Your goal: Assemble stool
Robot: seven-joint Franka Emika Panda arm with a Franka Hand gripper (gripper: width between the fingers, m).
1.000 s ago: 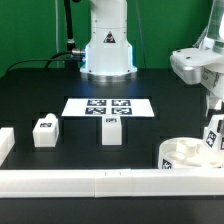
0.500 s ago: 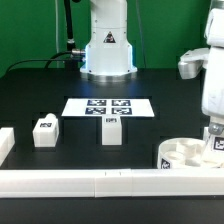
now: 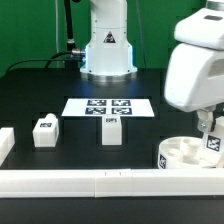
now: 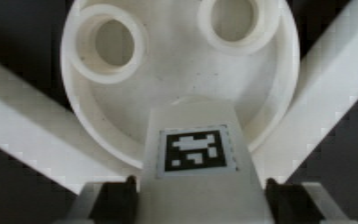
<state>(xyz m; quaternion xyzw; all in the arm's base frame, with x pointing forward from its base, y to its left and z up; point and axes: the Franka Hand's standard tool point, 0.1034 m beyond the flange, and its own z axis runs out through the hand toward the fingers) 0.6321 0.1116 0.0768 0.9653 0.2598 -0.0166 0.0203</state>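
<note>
Nearest the wrist camera, the gripper (image 4: 197,203) has its fingertips (image 4: 108,200) set against opposite sides of the held leg (image 4: 195,140). The jaws are narrowed to the block's width and clamp it. The leg's square tag faces the lens, a closeness only this view gives. Beyond the leg lies the seat (image 4: 167,75), with two oval sockets (image 4: 108,42) in its far part. Whether the leg's lower end touches the seat cannot be told. Pale bands slant on either side of the seat, too blurred to name.

The exterior view alone shows the wider table. The front border bar (image 3: 90,182) runs nearest. Just behind it, at the exterior view's right, sits the seat. The held leg stands upright over the seat's right-hand part, partly cut by the frame edge. The arm's bulky white wrist housing (image 3: 195,60) hides most of the fingers here.

Farther back, a loose leg (image 3: 45,132) and a second loose leg (image 3: 112,130) lie on the black table (image 3: 30,90), well apart from the seat. Behind them lies the marker board (image 3: 110,107), and farthest back the arm's base (image 3: 108,50).
</note>
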